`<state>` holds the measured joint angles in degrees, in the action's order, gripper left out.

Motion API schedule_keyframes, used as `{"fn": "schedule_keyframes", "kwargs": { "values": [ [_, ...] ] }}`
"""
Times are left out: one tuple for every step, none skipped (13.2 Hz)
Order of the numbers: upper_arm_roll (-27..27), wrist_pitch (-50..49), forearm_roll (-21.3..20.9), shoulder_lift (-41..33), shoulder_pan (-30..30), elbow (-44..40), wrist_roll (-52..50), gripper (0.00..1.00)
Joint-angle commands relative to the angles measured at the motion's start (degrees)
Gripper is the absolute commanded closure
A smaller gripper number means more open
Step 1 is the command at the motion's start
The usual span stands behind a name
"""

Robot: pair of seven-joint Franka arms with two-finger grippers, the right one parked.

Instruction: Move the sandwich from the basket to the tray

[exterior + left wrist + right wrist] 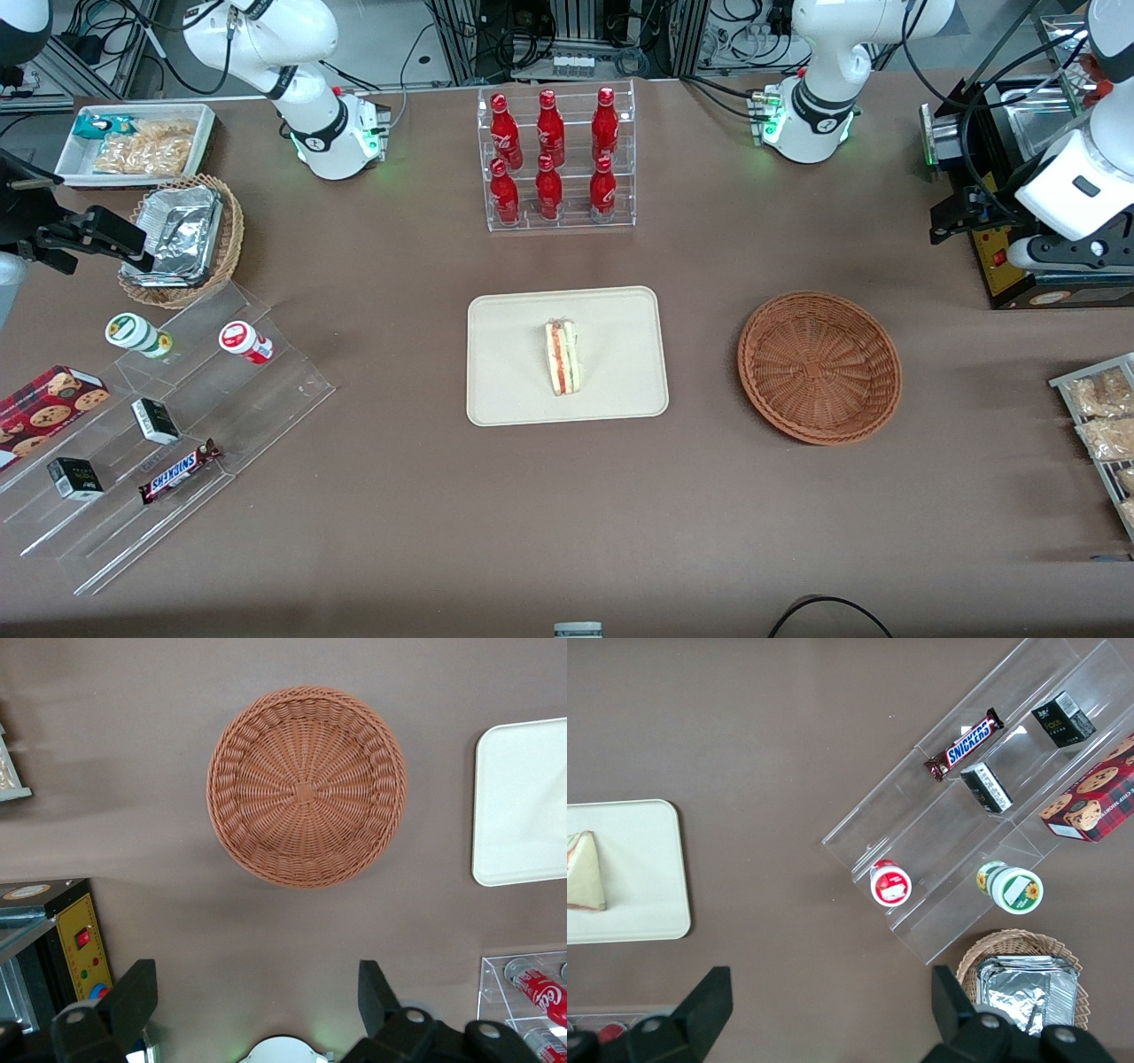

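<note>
While the sandwich (pixel 562 357) is seen lying on the tray (pixel 514 390), the open, unladen claw (pixel 257 997) is held above the basket (pixel 306 786).

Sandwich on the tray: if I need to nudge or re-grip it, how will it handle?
The sandwich is a soft bread wedge, so it would probably squash under a firm pinch. It stands on edge with its layers exposed, so a push might tip or split it. The tray looks smooth, so it may slide. The pincer hangs open above the empty basket.
</note>
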<state>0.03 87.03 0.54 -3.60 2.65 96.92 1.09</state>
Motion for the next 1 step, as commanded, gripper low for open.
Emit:
{"fn": "schedule_keyframes", "kwargs": {
  "values": [
    [0.67,0.60,1.04,0.35,0.69,-0.77,-0.13,0.00]
  ]
}}
